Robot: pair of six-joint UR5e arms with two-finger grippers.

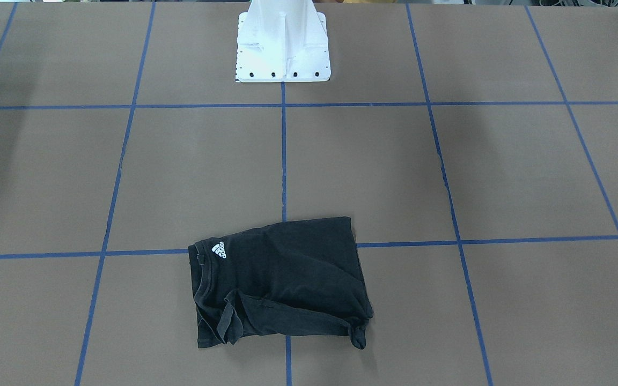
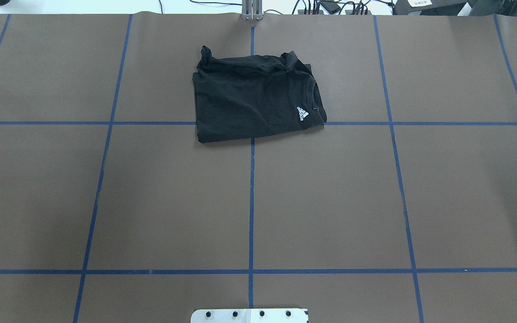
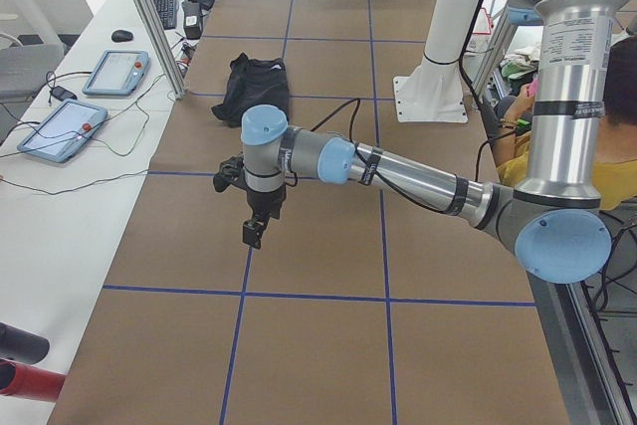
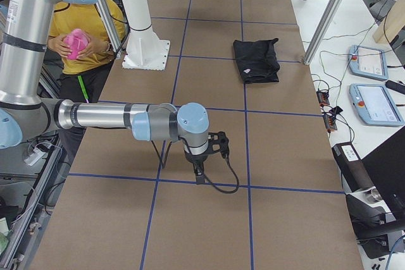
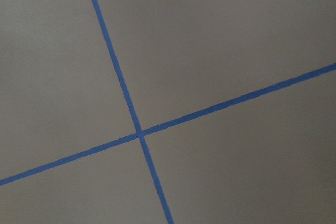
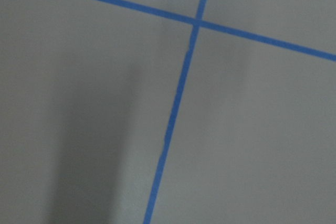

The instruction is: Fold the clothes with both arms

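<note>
Left arm (image 3: pixel 398 174) and right arm (image 4: pixel 107 117) hang over opposite tabletop (image 2: pixel 173 202) ends, can't tell jaws' state. Folded black T-shirt (image 2: pixel 249 94) lies at 12 o'clock overhead, long axis 9-to-3, neither arm looks nearer.

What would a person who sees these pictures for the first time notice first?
The black T-shirt, folded into a rectangle, lies on the brown table across the middle blue tape line, on the side far from the robot's base. In the side views the left arm and the right arm stretch well above the table, the left pincer and the right pincer pointing down, far from the shirt.
</note>
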